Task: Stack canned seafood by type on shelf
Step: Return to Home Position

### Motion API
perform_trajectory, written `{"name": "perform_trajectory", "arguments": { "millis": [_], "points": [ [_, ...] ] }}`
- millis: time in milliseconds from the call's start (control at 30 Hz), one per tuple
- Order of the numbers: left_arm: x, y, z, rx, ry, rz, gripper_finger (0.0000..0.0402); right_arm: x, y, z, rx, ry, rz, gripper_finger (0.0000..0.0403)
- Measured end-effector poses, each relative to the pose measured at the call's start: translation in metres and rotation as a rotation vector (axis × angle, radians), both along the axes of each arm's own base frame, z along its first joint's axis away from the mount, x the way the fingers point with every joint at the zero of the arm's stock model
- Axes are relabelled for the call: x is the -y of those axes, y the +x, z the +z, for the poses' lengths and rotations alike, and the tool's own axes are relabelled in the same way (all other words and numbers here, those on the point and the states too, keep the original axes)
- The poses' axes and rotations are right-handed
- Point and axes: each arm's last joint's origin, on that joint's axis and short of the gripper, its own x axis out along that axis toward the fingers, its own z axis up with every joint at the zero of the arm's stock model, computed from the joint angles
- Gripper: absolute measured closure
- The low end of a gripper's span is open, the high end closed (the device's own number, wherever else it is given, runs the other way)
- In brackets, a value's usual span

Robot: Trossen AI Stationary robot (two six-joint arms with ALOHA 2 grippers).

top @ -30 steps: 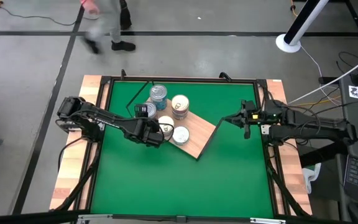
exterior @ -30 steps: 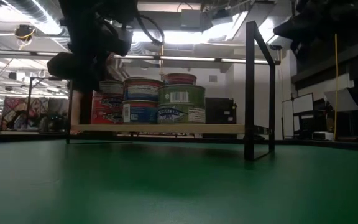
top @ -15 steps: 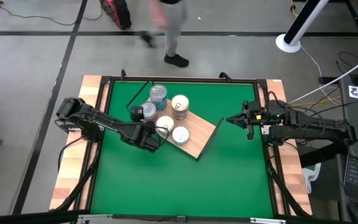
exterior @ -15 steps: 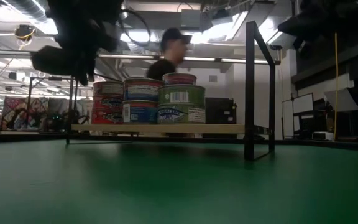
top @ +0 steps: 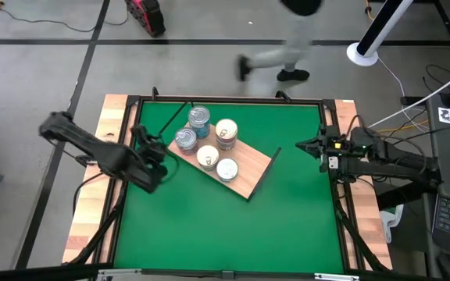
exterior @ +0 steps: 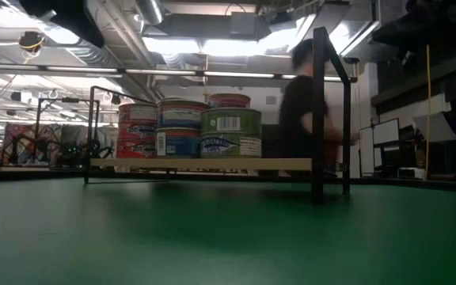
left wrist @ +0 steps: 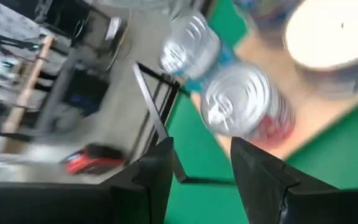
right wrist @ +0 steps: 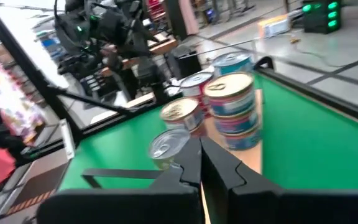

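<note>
Overhead: wood-grain shelf [top: 250,173] set at an angle on the far middle of the green bench [top: 225,226]. Carries five clusters of round tins [top: 208,156] with silver and cream lids, all bunched toward its left half, right end bare. From bench height: shelf raised a little on a dark frame [exterior: 320,119], tins stacked two high. Pink-red labels at one end, blue beside them, a green-labelled tin topping the stack nearest the bare end.

Left gripper [top: 150,147] over the bench's left side, just beside the shelf's left end and clear of it. Jaws parted, with only green bench surface and a dark bar between them in the left wrist view. Nearest tin, silver-lidded with a pink-red side, ahead of the jaws and not between them. Grips nothing.

Right gripper [top: 301,146] at the right edge of the bench, pointing toward the shelf's bare right corner, near it but apart. Jaws pressed together and empty. In the right wrist view, tins well ahead of the closed tips.

Beyond the far edge of the bench, a blurred person [top: 283,58] on the grey floor. Shows also as a dark figure behind the frame in the low view.
</note>
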Motion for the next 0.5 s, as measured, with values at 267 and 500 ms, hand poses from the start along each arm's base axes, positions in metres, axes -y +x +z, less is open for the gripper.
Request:
{"name": "perform_trajectory", "arguments": {
  "millis": [267, 500],
  "points": [
    [-0.030, -0.045, -0.019, 0.398, -0.179, -0.217, 0.0247, 0.002, -0.010, -0.003, -0.029, -0.038, -0.126, 0.0395],
    [-0.042, -0.055, -0.034, 0.733, -0.309, -0.649, 0.0247, 0.002, -0.010, -0.004, -0.032, -0.029, -0.134, 0.0395]
  ]
}}
